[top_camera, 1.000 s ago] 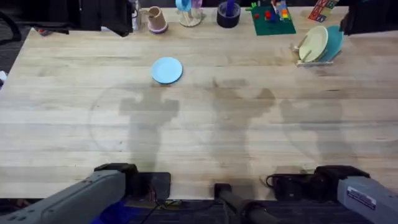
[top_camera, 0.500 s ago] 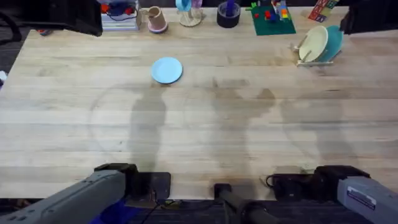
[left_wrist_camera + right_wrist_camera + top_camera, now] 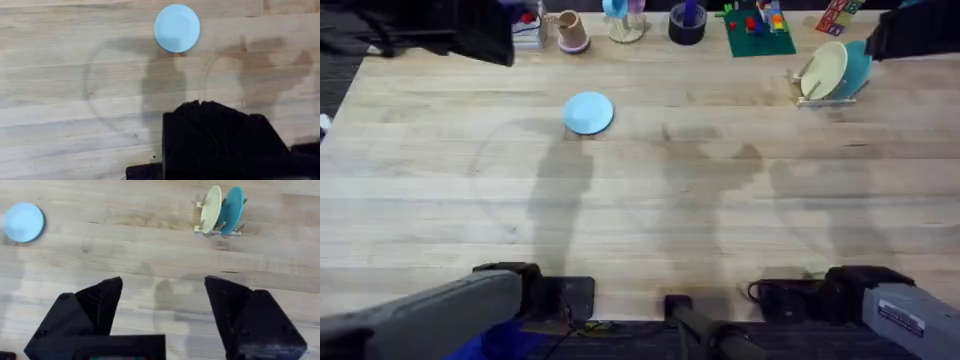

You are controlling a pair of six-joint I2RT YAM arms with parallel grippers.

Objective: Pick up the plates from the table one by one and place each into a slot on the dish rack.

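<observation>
The pale blue plate [image 3: 588, 112] is seen lying flat on the table [image 3: 650, 210], far and left of centre, well apart from both grippers. The right gripper [image 3: 162, 305] is spread wide, empty. The left gripper is shut. The cream plate [image 3: 825, 68] and teal plate [image 3: 857, 66] are held upright in the dish rack [image 3: 830, 98], far right.

A broad pale wooden plank counter [image 3: 650, 190] with visible grain runs across the room, soft grey shadows lying on its middle. Along its far edge stand a pink cup [image 3: 571, 30], a dark blue round pot [image 3: 687, 22] and a green building-block baseplate [image 3: 758, 30].
</observation>
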